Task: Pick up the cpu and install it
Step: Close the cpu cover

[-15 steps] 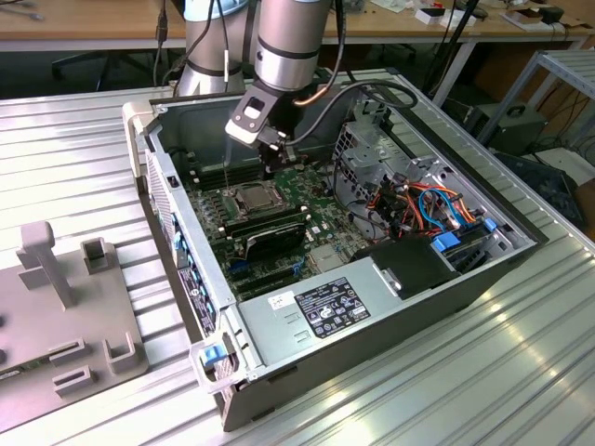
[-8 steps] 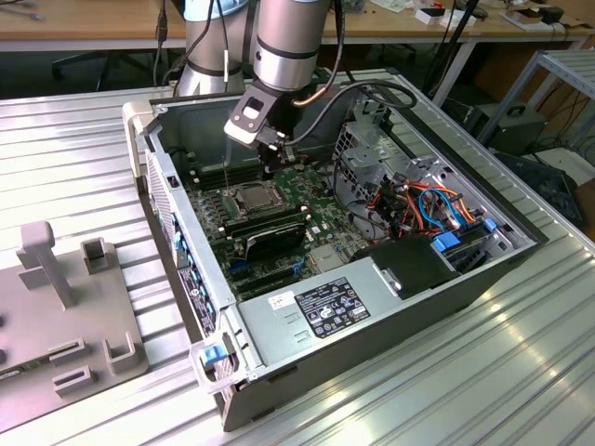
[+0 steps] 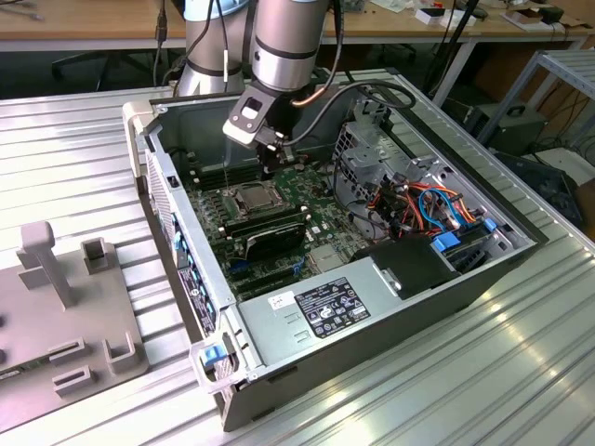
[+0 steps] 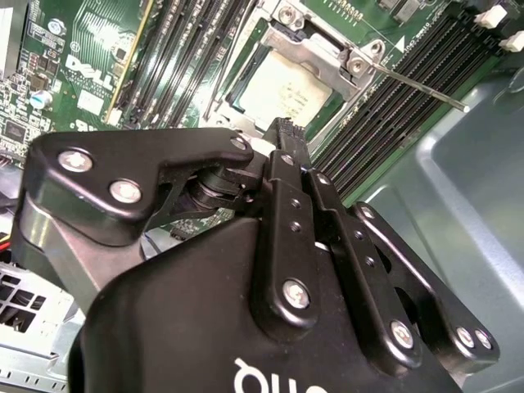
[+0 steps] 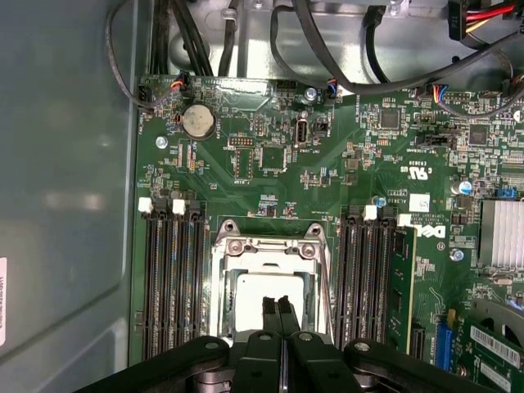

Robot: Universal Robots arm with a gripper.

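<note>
Holding nothing in the gripper (image 5: 277,303): in both wrist views, black fingers (image 4: 288,143) pressed flat together, no gap and no part between them. Directly beneath the tips, the cpu (image 5: 266,296) lying flat and square inside the socket (image 5: 270,246), dull silver top facing up. Beside the socket, a thin latch lever (image 4: 417,86) standing away from the metal frame, apparently not hooked down. Judging from that: pick-up and placement look done, with clamping the socket closed seemingly left. Cannot tell whether the frame already bears on the chip. To either side of the gripper, rows of black memory slots (image 5: 172,278), one holding a green memory stick (image 5: 401,286). Beyond the gripper, the green motherboard (image 5: 270,147) with a coin cell battery (image 5: 197,121) and a finned heatsink (image 5: 501,233). Around all this, the open computer case (image 3: 186,269) lying on its side, with a grey power supply (image 3: 325,307) and a tangle of orange and blue cables (image 3: 423,200) farther from the gripper. Under the case, a ribbed aluminium bench (image 3: 465,381), also carrying a grey slotted fixture plate (image 3: 56,316) well apart from the gripper. Above, the silver robot arm (image 3: 288,37). Farthest back, a second, wooden bench (image 3: 93,19) and a metal rack (image 3: 567,70).
</note>
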